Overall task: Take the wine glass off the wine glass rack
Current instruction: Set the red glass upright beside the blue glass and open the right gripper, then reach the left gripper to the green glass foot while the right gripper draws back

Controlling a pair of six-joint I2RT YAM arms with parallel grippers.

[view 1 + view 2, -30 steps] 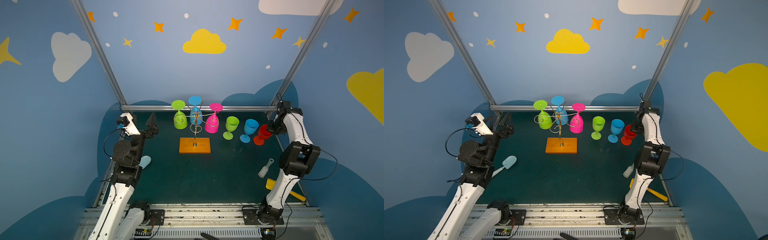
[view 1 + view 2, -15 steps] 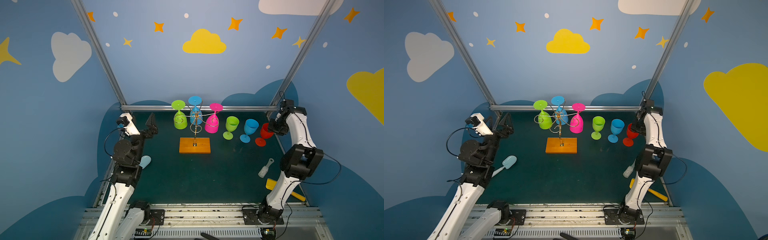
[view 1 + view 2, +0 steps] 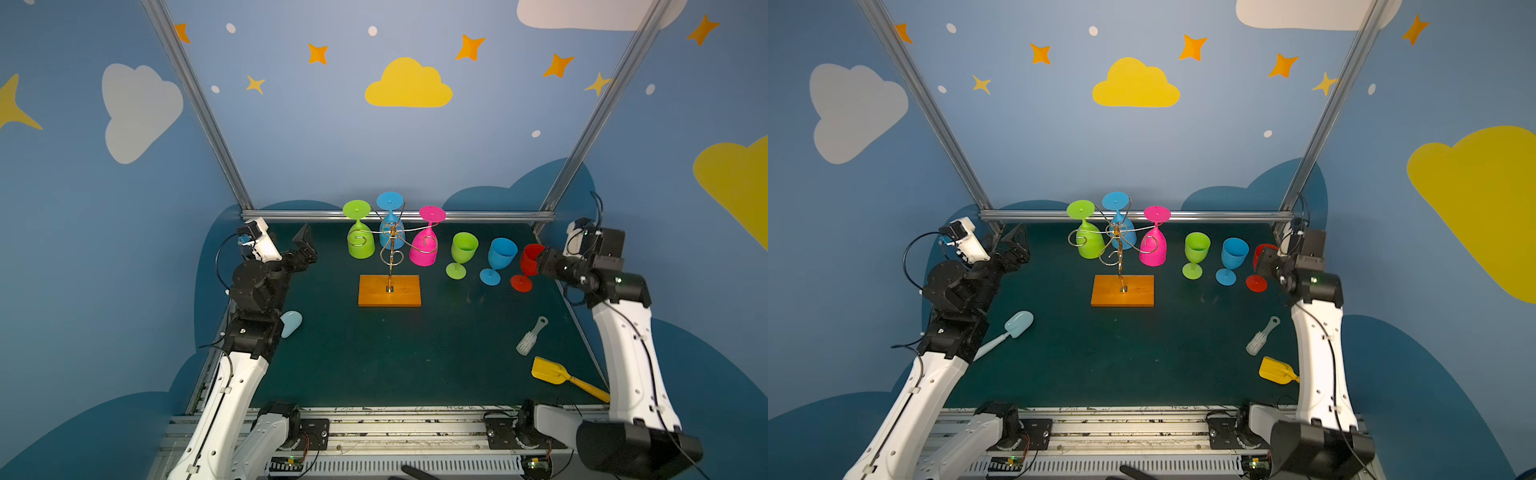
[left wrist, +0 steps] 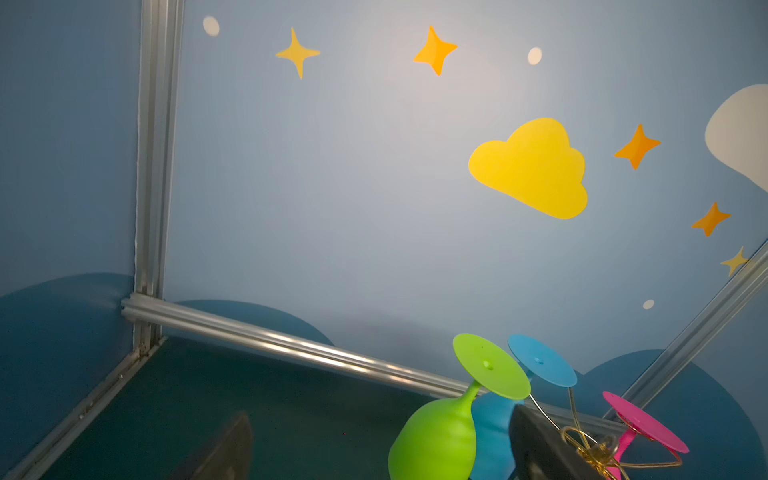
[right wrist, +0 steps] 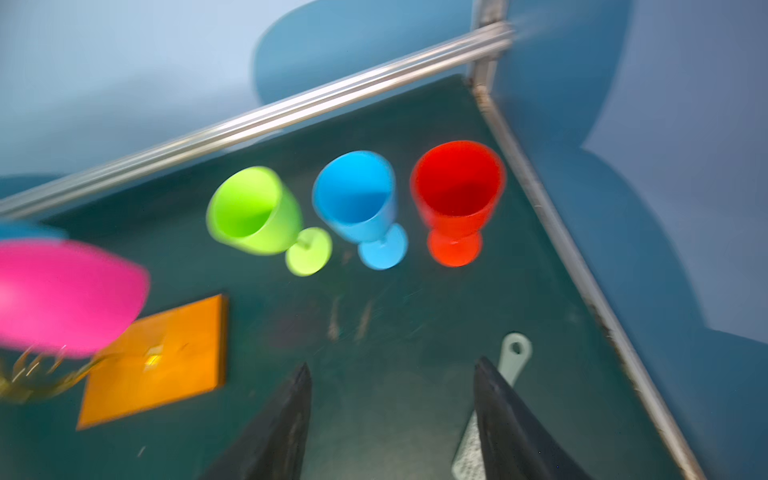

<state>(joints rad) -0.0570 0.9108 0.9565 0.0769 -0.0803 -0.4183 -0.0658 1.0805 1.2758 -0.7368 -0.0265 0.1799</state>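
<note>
Three glasses (image 3: pixel 360 244) hung on the wine glass rack (image 3: pixel 374 291), three goblets (image 3: pixel 502 254) stood off; left gripper (image 3: pixel 306 246), right gripper (image 5: pixel 392 363) gaped empty.

A robot lab booth: silver aluminium frame posts (image 3: pixel 198 104), blue wall panels (image 3: pixel 332 145) with yellow cloud decals (image 3: pixel 408 85) and orange star decals (image 3: pixel 318 53), white-and-black robot arms (image 3: pixel 232 386) bolted beside a dark green bench (image 3: pixel 374 353).

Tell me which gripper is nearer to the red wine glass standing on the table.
Right. The right gripper hangs close beside the red wine glass at the right rear. The left gripper sits far off, beyond the wine glass rack, near the left rear corner.
</note>
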